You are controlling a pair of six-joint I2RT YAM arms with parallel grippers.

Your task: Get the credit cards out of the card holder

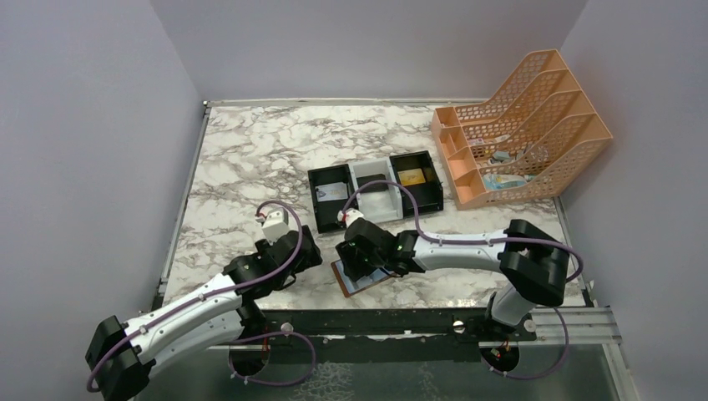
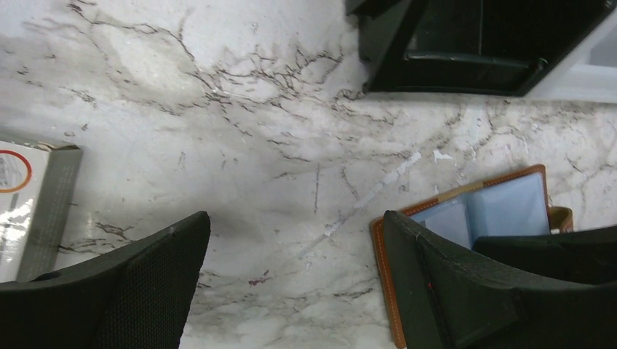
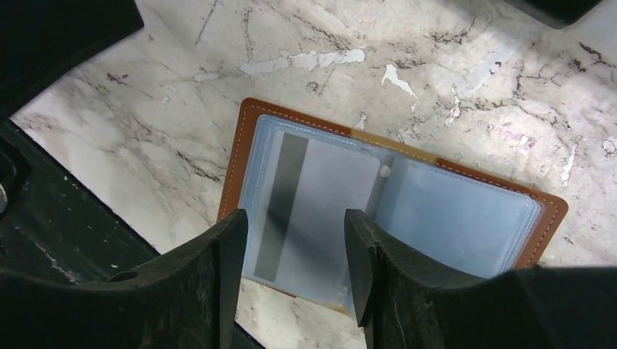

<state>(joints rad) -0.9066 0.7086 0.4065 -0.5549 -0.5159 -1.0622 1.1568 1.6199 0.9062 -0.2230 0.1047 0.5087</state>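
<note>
The card holder [image 1: 357,281], a brown leather wallet, lies open on the marble near the front edge, with its pale blue pockets up [image 3: 451,211]. A pale credit card [image 3: 320,203] with a dark stripe sits inside its left pocket. My right gripper [image 3: 295,229] is open just above the wallet, a finger on each side of that card. My left gripper [image 2: 295,225] is open and empty to the wallet's left. Its right finger [image 2: 436,283] stands over the marble just left of the wallet. A pale card [image 1: 332,191] lies in the tray's left compartment.
A black-and-white three-compartment tray [image 1: 420,201] stands behind the wallet, with a gold-yellow card [image 1: 411,176] in its right compartment. An orange file rack [image 1: 534,142] stands at the back right. A long white box with a red mark [image 2: 29,211] lies left of my left gripper.
</note>
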